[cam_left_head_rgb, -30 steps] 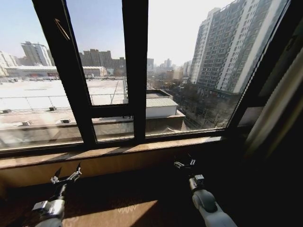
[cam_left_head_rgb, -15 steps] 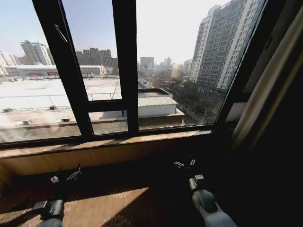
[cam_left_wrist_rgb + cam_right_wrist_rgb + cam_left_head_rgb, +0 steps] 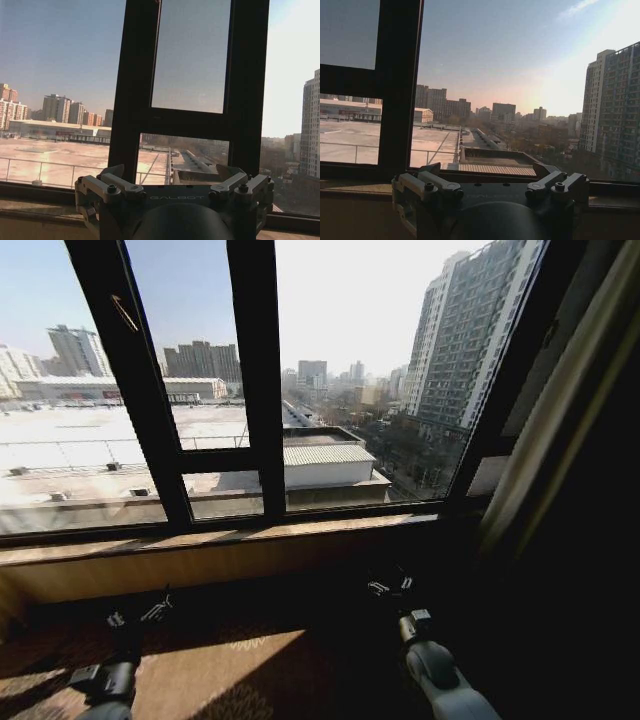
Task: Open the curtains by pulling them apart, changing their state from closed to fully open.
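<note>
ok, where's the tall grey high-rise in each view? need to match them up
Head view: the high-rise is at upper right, through the pane to the right of the central mullion.
Left wrist view: a sliver of it is cut by the picture's edge, beyond the mullion.
Right wrist view: it looms large, across the pane from the mullion.
Shared landmark: the wide dark central mullion.
</note>
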Motion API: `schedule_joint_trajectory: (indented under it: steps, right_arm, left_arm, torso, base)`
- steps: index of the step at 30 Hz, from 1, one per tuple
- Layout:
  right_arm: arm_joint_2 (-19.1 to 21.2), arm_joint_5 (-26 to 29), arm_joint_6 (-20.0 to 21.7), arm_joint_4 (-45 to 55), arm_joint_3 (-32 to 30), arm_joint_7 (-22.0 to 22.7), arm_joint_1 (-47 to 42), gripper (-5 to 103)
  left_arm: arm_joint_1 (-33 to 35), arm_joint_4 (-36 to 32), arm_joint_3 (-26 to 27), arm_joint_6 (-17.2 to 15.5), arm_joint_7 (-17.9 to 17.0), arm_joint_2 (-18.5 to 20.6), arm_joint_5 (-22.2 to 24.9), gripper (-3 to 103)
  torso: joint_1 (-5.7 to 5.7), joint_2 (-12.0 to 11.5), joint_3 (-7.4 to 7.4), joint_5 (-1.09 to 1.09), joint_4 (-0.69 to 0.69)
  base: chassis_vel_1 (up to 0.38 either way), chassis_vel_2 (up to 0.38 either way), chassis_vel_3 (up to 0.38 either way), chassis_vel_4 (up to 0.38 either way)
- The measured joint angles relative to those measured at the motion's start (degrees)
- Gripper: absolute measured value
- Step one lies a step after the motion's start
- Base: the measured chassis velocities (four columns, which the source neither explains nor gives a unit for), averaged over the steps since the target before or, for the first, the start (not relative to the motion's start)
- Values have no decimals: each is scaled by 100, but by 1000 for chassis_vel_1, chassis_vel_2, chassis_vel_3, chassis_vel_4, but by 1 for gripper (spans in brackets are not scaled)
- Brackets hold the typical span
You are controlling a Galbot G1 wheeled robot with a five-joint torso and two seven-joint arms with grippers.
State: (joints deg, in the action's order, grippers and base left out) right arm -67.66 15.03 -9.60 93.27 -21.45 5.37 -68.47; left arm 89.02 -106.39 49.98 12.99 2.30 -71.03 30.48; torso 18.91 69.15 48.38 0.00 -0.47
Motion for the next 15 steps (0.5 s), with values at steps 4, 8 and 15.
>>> schedule_joint_trajectory:
  steps: [4, 8, 15]
  right_arm:
    - [0, 0, 0, 0, 0, 0, 0, 100]
    - [1, 0, 0, 0, 0, 0, 0, 100]
    - [1, 0, 0, 0, 0, 0, 0, 100]
  left_arm:
    - [0, 0, -1, 0, 0, 0, 0, 100]
    - [3, 0, -1, 0, 1, -1, 0, 100]
    - [1, 0, 0, 0, 0, -1, 0, 100]
  torso:
    - [0, 0, 1, 0, 0]
    - [-9, 3, -3, 1, 1]
    - [-4, 1, -1, -3, 1]
  base:
    - [49, -115, -53, 117]
    - [69, -134, -65, 149]
    - [47, -14, -42, 29]
